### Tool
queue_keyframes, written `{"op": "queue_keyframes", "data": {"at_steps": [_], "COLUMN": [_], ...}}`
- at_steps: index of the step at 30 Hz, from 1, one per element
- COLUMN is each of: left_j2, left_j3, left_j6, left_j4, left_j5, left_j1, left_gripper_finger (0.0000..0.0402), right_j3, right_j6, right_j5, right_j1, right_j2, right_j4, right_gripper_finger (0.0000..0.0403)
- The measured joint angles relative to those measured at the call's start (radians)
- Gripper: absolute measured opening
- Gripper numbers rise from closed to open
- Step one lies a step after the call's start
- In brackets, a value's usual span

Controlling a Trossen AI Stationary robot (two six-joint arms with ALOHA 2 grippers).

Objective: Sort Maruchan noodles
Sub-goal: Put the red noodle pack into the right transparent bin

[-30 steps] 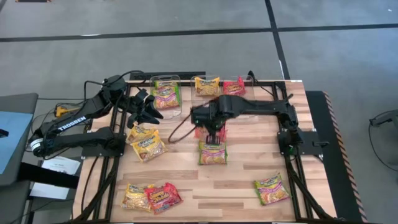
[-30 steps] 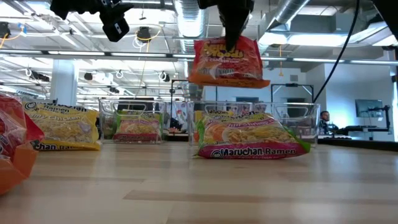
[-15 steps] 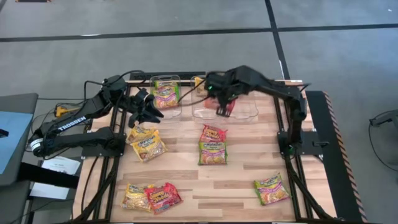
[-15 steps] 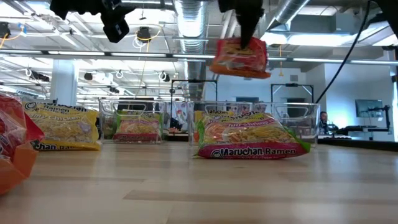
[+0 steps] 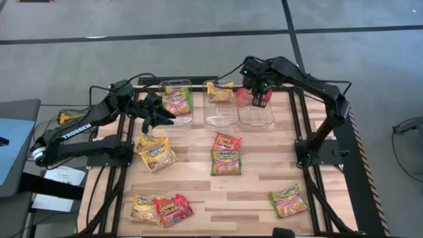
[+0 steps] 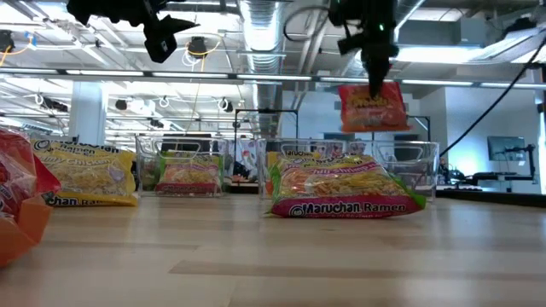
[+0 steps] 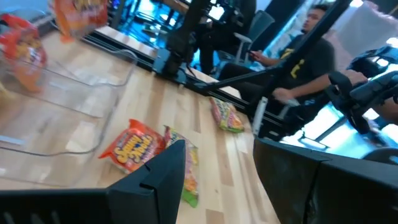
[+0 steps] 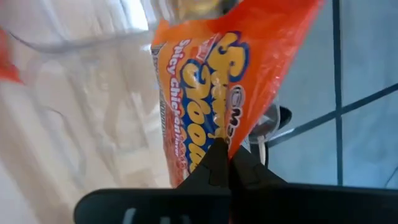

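My right gripper (image 5: 258, 94) is shut on a red noodle packet (image 6: 373, 107) and holds it in the air over the right-hand clear bin (image 5: 256, 114) at the table's far edge. The left bin (image 5: 177, 104) holds a green-and-pink packet, and the middle bin (image 5: 220, 109) holds a yellow one (image 5: 220, 91). More packets lie flat on the table: a red one (image 5: 226, 141), a green one (image 5: 226, 162) and yellow ones (image 5: 156, 156). My left gripper (image 5: 157, 112) hovers open at the far left, beside the left bin, with nothing between its fingers. My right gripper pinches the red packet's upper end seam (image 8: 219, 144) between its two fingers. The fingers (image 6: 376, 68) come from above, pointing steeply down. The packet hangs below them, upright and lifted clear, above the right bin.
Near the front edge lie a yellow packet (image 5: 143, 209) and a red one (image 5: 173, 208) at the left, and a green one (image 5: 288, 200) at the right. A person (image 7: 298, 56) sits beyond the table. The bare wood in the middle right (image 5: 277, 155) is free.
My right gripper has carried the red packet from above the table's middle toward the far edge and to the right, until it hangs over the right bin, still clear of the table. My left gripper has turned a little in place.
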Motion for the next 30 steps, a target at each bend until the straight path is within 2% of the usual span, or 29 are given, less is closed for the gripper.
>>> {"op": "queue_keyframes", "data": {"at_steps": [5, 11, 21, 30], "left_j2": [0.0, 0.0, 0.0, 0.0], "left_j3": [0.0, 0.0, 0.0, 0.0], "left_j6": [0.045, 0.078, 0.079, 0.079], "left_j4": [0.0, 0.0, -0.001, 0.0], "left_j5": [-0.064, -0.119, -0.194, -0.201], "left_j1": [0.0, 0.0, 0.0, 0.0], "left_gripper_finger": [0.0176, 0.0176, 0.0176, 0.0176], "right_j3": [-0.169, -0.284, -0.42, -0.508], "right_j6": [-0.144, -0.27, -0.308, -0.321], "right_j5": [-0.001, -0.006, -0.065, -0.101], "right_j1": [-0.059, -0.089, -0.107, -0.148], "right_j2": [-0.026, -0.022, -0.02, -0.02], "right_j4": [0.148, 0.28, 0.491, 0.585], "right_gripper_finger": [0.0001, 0.0001, 0.0001, 0.0005]}}
